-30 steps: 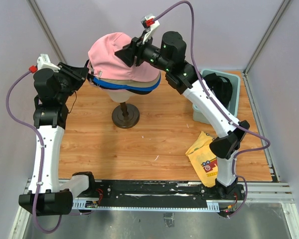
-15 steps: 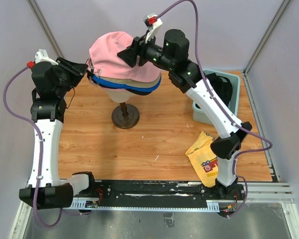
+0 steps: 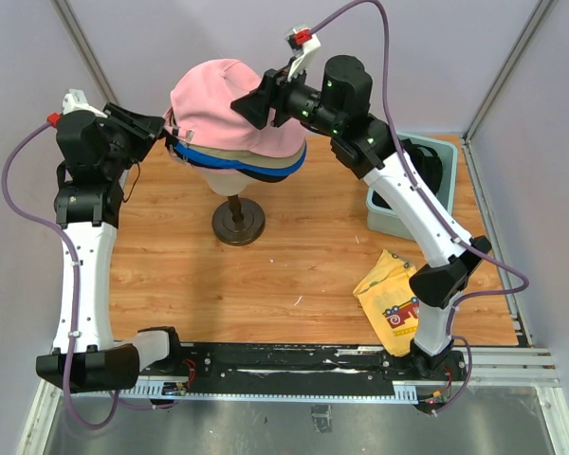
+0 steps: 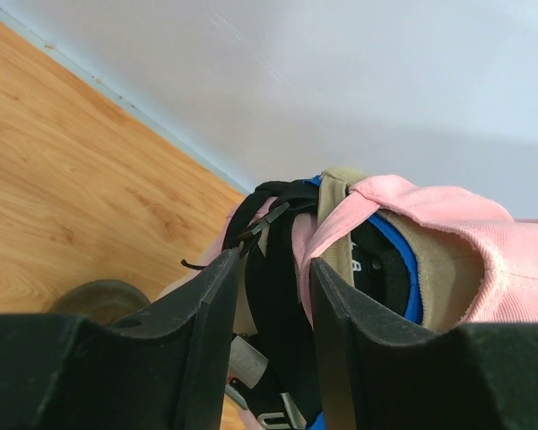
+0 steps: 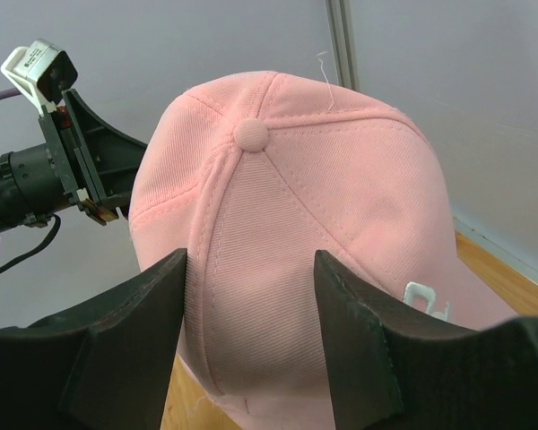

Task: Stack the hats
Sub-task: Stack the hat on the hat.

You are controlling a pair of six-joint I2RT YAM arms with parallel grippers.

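Caps already form a pile on the cream mannequin head, whose dark round stand (image 3: 239, 220) sits in the upper middle of the top view. The pink fabric baseball cap (image 3: 223, 104) lies uppermost. Under its rim show the edges of a tan cap (image 4: 439, 260), a bright blue cap (image 4: 405, 269) and a black cap (image 4: 271, 193). The left gripper (image 3: 161, 126) sits at the pile's left side, its jaws parted with the caps' back straps in the gap and nothing pinched. The right gripper (image 3: 248, 102) hangs by the pink crown from the upper right, fingers spread wide and clear of the cloth. So the pink cap looks placed, and the stack appears mostly built. In the grey-green bin (image 3: 452, 156) at the right edge lies a dark item (image 3: 419, 166), probably one more cap to fetch. A yellow cloth with red print (image 3: 391, 296) lies at lower right.
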